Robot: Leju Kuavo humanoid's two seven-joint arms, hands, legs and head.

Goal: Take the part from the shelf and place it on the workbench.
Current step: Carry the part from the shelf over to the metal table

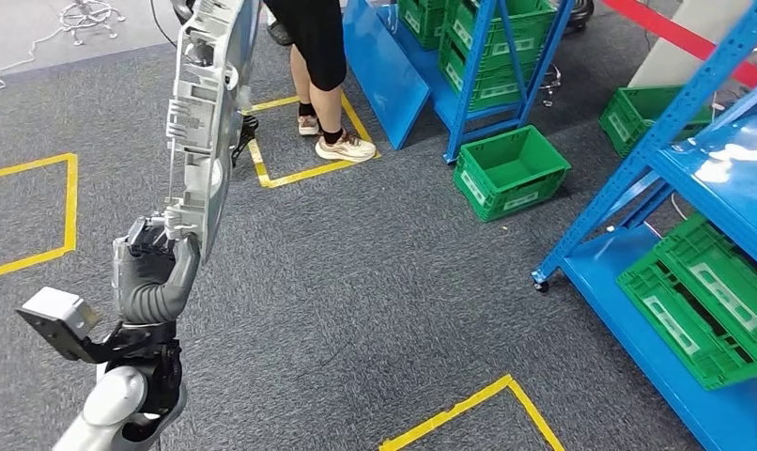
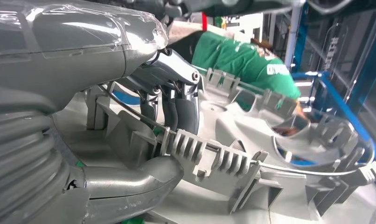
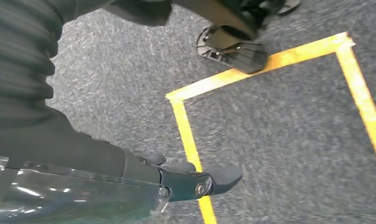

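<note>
Grey carpet [image 1: 375,282] with yellow tape squares [image 1: 304,174], blue shelf [image 1: 694,169] and green crates [image 1: 511,171] off to the right, a person [image 1: 323,56] standing by the far square. From the head view: left hand [image 1: 154,272] raised, clenched around the lower edge of the part [image 1: 206,113], a long grey plastic panel. Carried upright and edge-on, probably to keep it off the floor and away from the body while walking. Off the shelf already, not yet set down on any workbench.

From the left wrist: fingers [image 2: 186,109] hooked over a ribbed rim of the part [image 2: 270,154], thumb [image 2: 130,179] pressing from the opposite face. A pinch on a stiff ridge, likely chosen because the broad faces give nothing to wrap around.

From the right wrist: right hand [image 3: 186,179] hanging over carpet and a tape corner [image 3: 191,135], released, fingers loosely out and grasping nothing. Seemingly kept free at the side, since 1 hand manages the load.
</note>
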